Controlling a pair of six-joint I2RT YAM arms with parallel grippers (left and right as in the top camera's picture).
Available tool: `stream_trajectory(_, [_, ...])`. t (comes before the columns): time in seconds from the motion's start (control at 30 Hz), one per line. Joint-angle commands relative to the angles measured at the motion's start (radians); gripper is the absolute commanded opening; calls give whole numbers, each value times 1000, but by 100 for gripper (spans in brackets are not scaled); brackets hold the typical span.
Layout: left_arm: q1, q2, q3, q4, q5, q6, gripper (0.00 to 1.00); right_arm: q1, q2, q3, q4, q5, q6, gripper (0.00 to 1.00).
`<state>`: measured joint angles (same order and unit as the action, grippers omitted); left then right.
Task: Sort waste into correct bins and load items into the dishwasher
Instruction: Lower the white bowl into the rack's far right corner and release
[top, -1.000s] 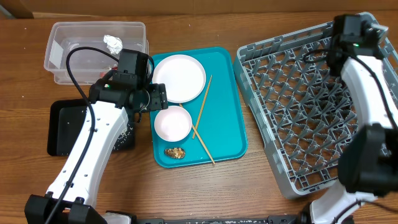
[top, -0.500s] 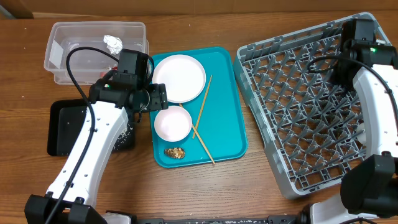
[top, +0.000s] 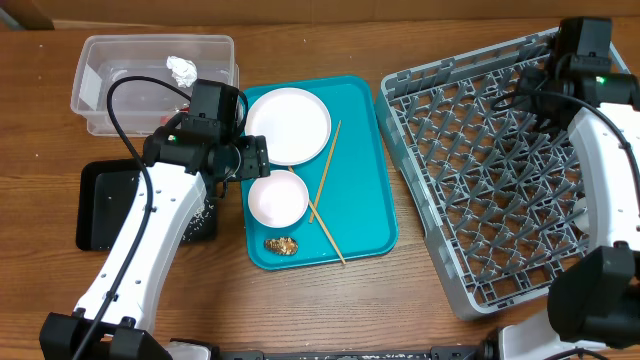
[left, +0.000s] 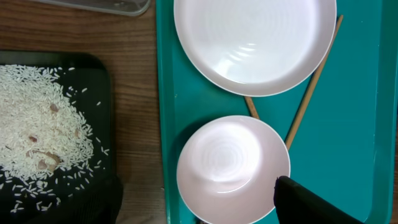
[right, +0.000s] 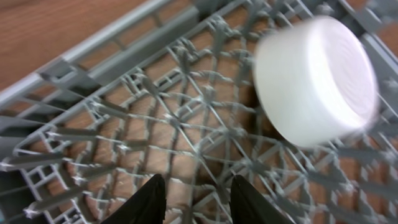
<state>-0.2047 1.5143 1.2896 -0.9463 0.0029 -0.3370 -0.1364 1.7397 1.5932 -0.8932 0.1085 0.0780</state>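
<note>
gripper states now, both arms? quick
Left gripper: open, holding nothing, well above the tray, by the white bowl.
Right gripper: open, empty, over the dish rack; the white cup is clear of its fingers.

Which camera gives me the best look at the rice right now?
Left wrist: the rice lies partly in view, heaped on the black tray. Overhead, the left arm covers most of it, and only a few grains show at the tray's edge. Right wrist shows none.
</note>
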Motion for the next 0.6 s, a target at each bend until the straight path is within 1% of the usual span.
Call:
stream_trajectory(0.0, [4, -14, 20, 1, -13, 19, 80, -3, 77, 11, 30, -66, -73, 36])
stream_trajectory(0.17, [4, -14, 20, 1, -13, 19, 80, -3, 148, 11, 64, -50, -109, 36])
stream_trajectory(0.37, [4, -14, 20, 1, -13, 19, 80, -14, 178, 11, 138, 91, -108, 36])
stream_trajectory(0.57, [4, -14, 20, 1, -13, 19, 80, -86, 183, 11, 132, 128, -85, 36])
